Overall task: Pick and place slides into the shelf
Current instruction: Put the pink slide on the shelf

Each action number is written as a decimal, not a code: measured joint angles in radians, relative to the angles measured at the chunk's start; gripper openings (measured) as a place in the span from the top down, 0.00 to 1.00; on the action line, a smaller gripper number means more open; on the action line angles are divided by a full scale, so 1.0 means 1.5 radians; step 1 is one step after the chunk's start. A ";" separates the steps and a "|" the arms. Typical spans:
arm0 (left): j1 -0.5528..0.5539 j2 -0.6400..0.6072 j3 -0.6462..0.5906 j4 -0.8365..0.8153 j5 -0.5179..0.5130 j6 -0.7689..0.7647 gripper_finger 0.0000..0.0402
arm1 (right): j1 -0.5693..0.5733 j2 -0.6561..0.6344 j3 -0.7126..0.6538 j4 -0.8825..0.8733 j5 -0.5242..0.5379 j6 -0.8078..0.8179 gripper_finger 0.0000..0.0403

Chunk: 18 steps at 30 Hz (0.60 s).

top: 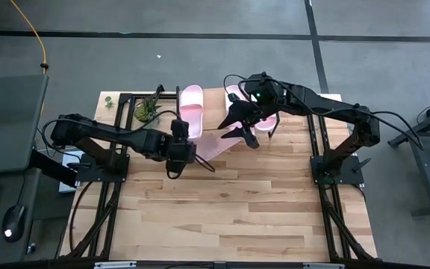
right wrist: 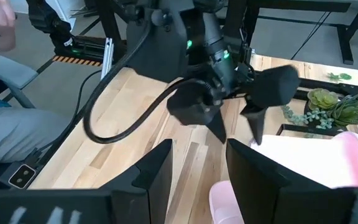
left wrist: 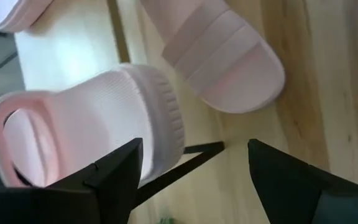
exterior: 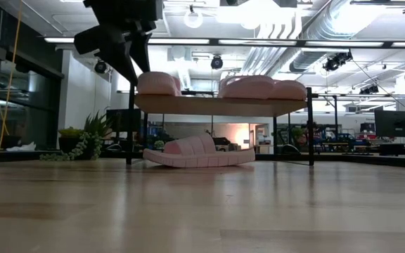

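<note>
Three pale pink slides sit sole-down on the shelf's top board (top: pixel 212 101) (exterior: pixel 223 105). One is at its left end (top: pixel 191 104) (exterior: pixel 157 83) (left wrist: pixel 86 124). Two are at its right end (exterior: pixel 248 87) (exterior: pixel 287 90), partly hidden in the high view by the right arm. The last slide (top: pixel 213 143) (exterior: pixel 199 151) (left wrist: pixel 229 62) lies on the table under the shelf's near edge. My left gripper (top: pixel 184 128) (exterior: pixel 129 63) (left wrist: pixel 194 162) is open, just short of the left slide's near end. My right gripper (top: pixel 239 133) (right wrist: pixel 199 155) is open above the table slide.
A potted green plant (top: pixel 148 108) (exterior: pixel 83 137) (right wrist: pixel 334 102) stands beside the shelf's left legs. The shelf's black frame (left wrist: pixel 191 155) runs under the board edge. A seated person (right wrist: pixel 17 130) shows beyond the table's near side. Bare wood tabletop (top: pixel 222 209) lies toward the near edge.
</note>
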 joint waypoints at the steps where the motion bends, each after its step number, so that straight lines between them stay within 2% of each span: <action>1: 0.000 -0.001 0.000 -0.001 -0.002 -0.004 0.33 | 0.002 0.000 0.000 -0.002 0.000 0.000 0.65; 8: 0.000 -0.001 0.000 -0.009 -0.075 -0.006 0.33 | 0.020 0.000 0.000 -0.003 0.001 0.000 0.65; 14: 0.001 0.000 0.000 -0.012 -0.113 -0.009 0.33 | 0.038 0.000 0.000 -0.003 0.004 -0.003 0.65; 18: 0.001 -0.002 0.000 -0.054 -0.115 -0.031 0.33 | 0.047 0.000 0.000 -0.004 0.006 -0.003 0.65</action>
